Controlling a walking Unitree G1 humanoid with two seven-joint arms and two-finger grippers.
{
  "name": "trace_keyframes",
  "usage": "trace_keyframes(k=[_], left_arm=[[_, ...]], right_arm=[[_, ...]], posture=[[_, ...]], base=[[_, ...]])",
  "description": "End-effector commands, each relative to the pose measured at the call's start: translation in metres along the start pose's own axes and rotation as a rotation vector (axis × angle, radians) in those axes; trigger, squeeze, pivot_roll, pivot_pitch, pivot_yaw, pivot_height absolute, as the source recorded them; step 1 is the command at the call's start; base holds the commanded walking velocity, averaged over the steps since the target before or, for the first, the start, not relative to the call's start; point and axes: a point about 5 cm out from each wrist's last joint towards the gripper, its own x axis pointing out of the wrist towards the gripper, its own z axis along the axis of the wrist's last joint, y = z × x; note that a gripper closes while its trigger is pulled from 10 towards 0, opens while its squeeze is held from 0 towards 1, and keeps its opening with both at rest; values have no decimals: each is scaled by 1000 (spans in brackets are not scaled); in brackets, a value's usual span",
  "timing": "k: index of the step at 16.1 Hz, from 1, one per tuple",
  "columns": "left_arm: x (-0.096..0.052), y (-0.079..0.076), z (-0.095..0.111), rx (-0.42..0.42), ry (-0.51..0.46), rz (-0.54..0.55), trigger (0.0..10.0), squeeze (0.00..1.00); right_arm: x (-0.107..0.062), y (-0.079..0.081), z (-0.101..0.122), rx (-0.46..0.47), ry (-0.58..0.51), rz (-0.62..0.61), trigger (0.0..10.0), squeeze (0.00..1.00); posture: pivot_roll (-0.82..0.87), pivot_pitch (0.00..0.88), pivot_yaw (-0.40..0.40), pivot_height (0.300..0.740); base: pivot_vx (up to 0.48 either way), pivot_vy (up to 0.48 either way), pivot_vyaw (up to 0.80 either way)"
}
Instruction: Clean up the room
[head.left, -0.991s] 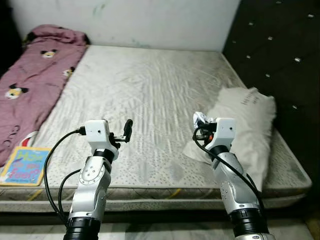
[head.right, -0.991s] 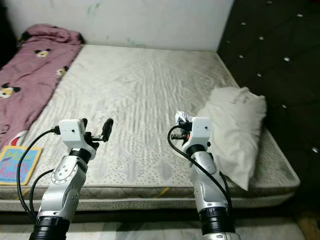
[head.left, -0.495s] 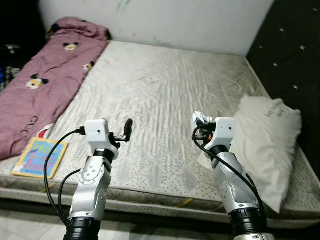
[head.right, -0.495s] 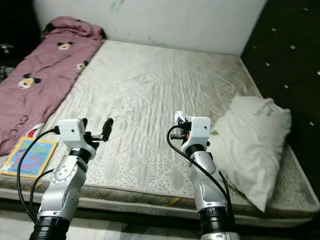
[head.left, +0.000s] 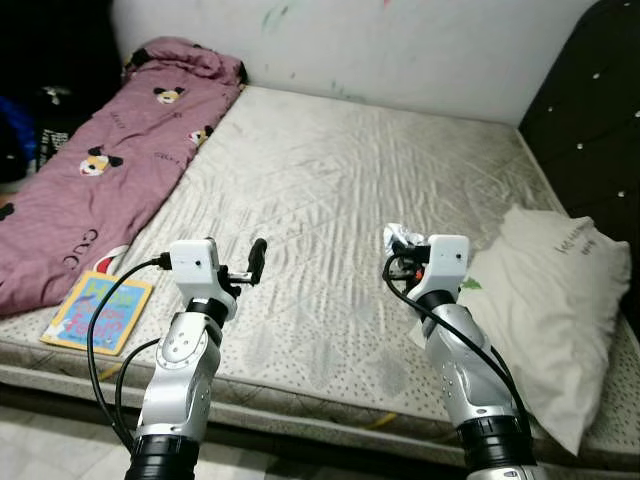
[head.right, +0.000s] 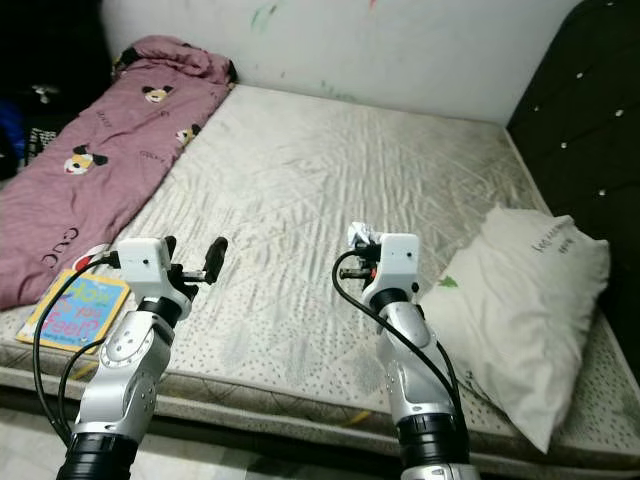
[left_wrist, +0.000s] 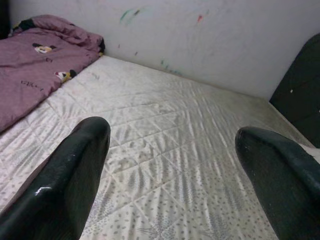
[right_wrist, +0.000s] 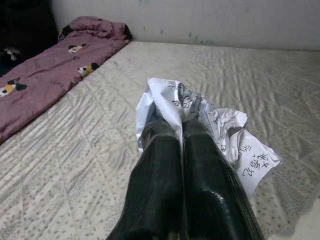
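Two grippers are raised over the near edge of your mattress (head.left: 340, 180). Your right gripper (right_wrist: 181, 131) has its fingers pressed together, clamped on a crumpled paper (right_wrist: 210, 120) with printed writing, held in the air above the mattress, right of centre. Your left gripper (head.left: 256, 258) has fingers spread wide, nothing between them. Pink blanket (head.left: 110, 170) lies along the far left, white pillow (head.left: 555, 300) on the right, a colourful book (head.left: 98, 310) at the near left edge.
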Motion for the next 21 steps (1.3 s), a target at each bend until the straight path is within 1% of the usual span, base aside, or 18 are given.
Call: trace_keyframes(k=[1,4,5,8,12,13,14,15,17,19,21], left_arm=[[-1,-2,0,-3,0,-8,10000,0],[-1,-4,1,-15,-13,-26,10000,0],[-1,-4,1,-16,-11,-17,10000,0],[-1,-3,0,-13,-1,-10,10000,0],[1,3,-5,40,28,68,10000,0],[1,3,-5,40,28,68,10000,0],[0,2,-3,91,0,56,10000,0],[-1,2,-3,97,-1,52,10000,0],[-2,4,-5,83,10,62,10000,0],[-3,7,-5,84,12,67,10000,0],[-3,7,-5,85,11,66,10000,0]], right_arm=[[0,-3,0,-4,2,-14,10000,0],[0,-3,0,-5,3,-16,10000,0],[0,-3,0,-5,3,-16,10000,0],[0,-3,-1,-7,5,-18,10000,0],[-1,-4,-2,-11,11,-21,10000,0],[-1,-4,-2,-11,11,-21,10000,0],[-1,-4,-3,-10,13,-23,10000,0],[-1,-4,-3,-4,12,-26,10000,0],[0,-4,-3,1,22,-36,10000,0],[1,-5,-5,13,39,-43,10000,0],[1,-5,-4,5,35,-42,10000,0]], posture=[[-12,0,-45,740],[-12,0,-44,740],[-12,0,-44,740],[-12,0,-44,740],[-12,0,-45,740],[-12,0,-45,740],[-11,0,-46,740],[-10,0,-46,740],[-10,0,-46,740],[-8,0,-46,740],[-8,0,-46,740]], base=[[315,0,0],[339,0,0],[341,0,0],[0,0,0],[0,0,0],[0,0,0],[0,0,0],[0,0,0],[0,0,0],[0,0,-775],[0,0,-775]])
